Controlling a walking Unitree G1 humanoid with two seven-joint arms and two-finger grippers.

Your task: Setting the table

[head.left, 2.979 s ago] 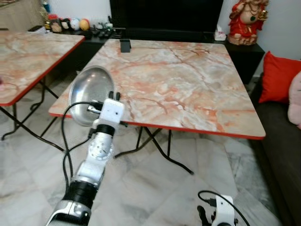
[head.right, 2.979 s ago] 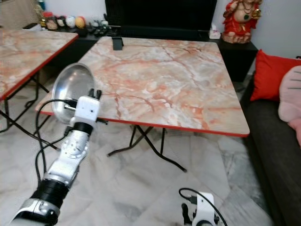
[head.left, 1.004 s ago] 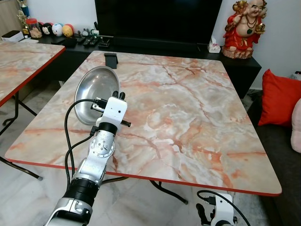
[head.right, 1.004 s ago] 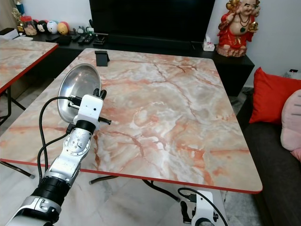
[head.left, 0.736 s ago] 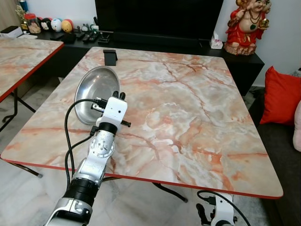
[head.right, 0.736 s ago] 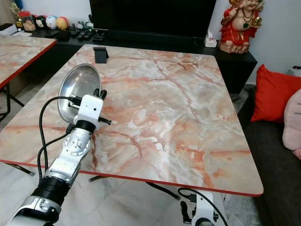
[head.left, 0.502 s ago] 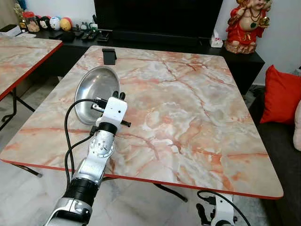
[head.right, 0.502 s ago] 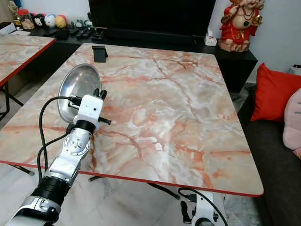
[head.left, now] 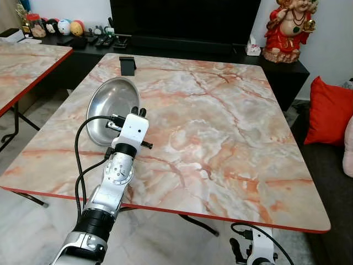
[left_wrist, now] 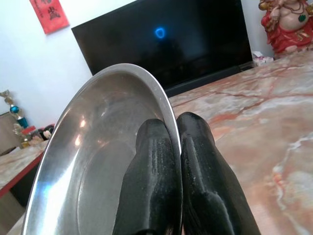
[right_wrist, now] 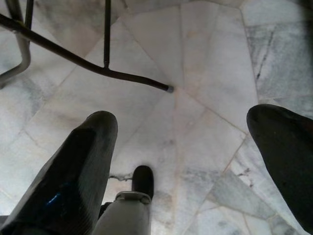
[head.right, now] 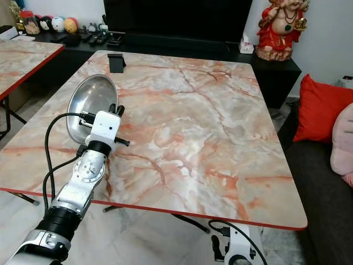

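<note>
Head views: left arm reaches up over the marble worktop [head.left: 220, 127], its left hand [head.left: 137, 112] holding a steel bowl [head.left: 110, 102] tilted above the near-left part. Left wrist view: fingers [left_wrist: 151, 186] pinch the bowl's rim. Right wrist view: right hand [right_wrist: 186, 161] hangs low over floor tiles [right_wrist: 205, 58], fingers spread apart.

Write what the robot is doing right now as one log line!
left hand: shut on metal bowl rim, bowl tilted over marble table | right hand: open, idle above floor
</note>
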